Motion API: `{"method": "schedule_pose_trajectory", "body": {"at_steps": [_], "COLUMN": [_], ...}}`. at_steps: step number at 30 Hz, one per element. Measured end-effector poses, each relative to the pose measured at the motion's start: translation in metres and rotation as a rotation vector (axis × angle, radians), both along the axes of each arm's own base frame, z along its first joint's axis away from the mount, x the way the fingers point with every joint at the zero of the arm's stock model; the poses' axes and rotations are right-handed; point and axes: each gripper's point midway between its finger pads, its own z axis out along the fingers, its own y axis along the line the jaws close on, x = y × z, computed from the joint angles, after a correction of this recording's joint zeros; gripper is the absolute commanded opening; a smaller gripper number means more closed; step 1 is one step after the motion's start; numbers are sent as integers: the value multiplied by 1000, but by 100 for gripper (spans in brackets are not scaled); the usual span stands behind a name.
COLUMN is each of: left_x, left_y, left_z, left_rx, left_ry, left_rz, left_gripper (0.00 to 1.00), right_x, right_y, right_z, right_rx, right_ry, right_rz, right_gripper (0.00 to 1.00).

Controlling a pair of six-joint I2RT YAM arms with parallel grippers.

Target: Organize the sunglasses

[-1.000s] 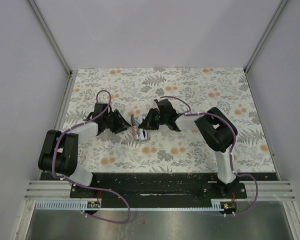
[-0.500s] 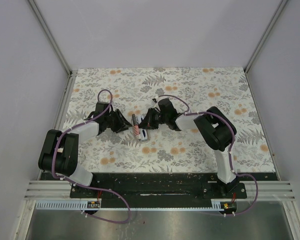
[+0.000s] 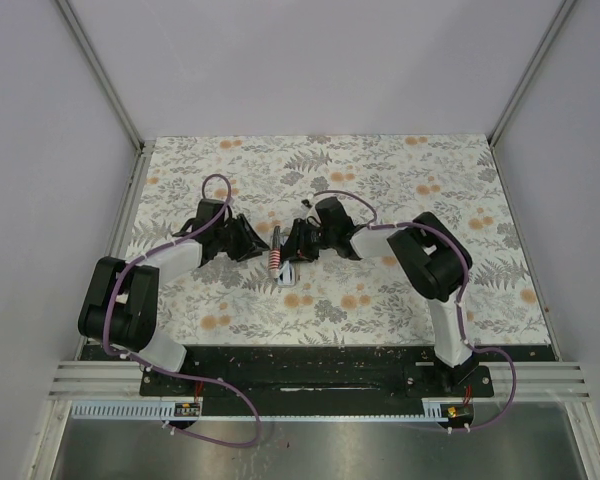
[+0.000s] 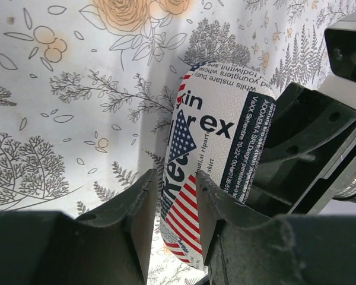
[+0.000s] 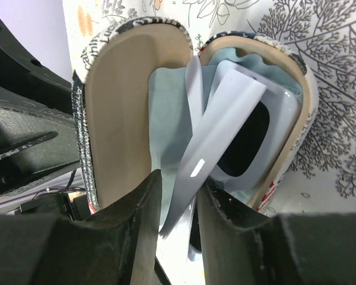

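The stars-and-stripes case [image 3: 277, 256] stands on edge on the flowered table between my two grippers. My left gripper [image 3: 257, 246] is at its left; in the left wrist view [image 4: 173, 221] the fingers close on the lower end of the case's striped outer shell [image 4: 216, 127]. In the right wrist view the case is open, showing its tan inside [image 5: 118, 113] and the light blue cloth [image 5: 166, 119]. The sunglasses [image 5: 249, 133], pale frame and dark lens, lie in the right half. My right gripper [image 5: 179, 214] is opening around their folded-out pale temple arm [image 5: 216, 139]. It also shows in the top view [image 3: 295, 243].
The flowered table cover [image 3: 400, 180] reaches grey walls at the back and both sides. The right arm's elbow [image 3: 435, 260] stands right of the case. The black base plate [image 3: 310, 365] runs along the near edge.
The left gripper has shifted a little toward the right. The case now stands more upright, and the two grippers are closer together.
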Motion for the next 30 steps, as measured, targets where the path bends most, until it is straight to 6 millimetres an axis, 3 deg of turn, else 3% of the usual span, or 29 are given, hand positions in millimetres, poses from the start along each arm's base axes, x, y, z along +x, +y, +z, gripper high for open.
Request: {"method": "schedule_pose_trajectory", "body": {"at_steps": [8,15,23,30], "left_x": [1,1,-2,5], "left_y": [-5,-4,-4,-7], "left_z": [6,5,8,19], "left_rx": [8,13,20,19], "left_ry": [-11,-8,-5,-32], "left_rz": [-11,-10,-15,-28], "left_gripper": [36,35,34,30], "right_x": [-4,-3,-5,-9], "right_y": [-13,-22,-45,-65], "right_z": [9,25,44,23], "right_rx": [-85,-132,-157,-187], "right_ry": [-15,-39,-85,-36], "right_rz": [-7,-36,-130,-194], "right_gripper": [51,49,39,16]}}
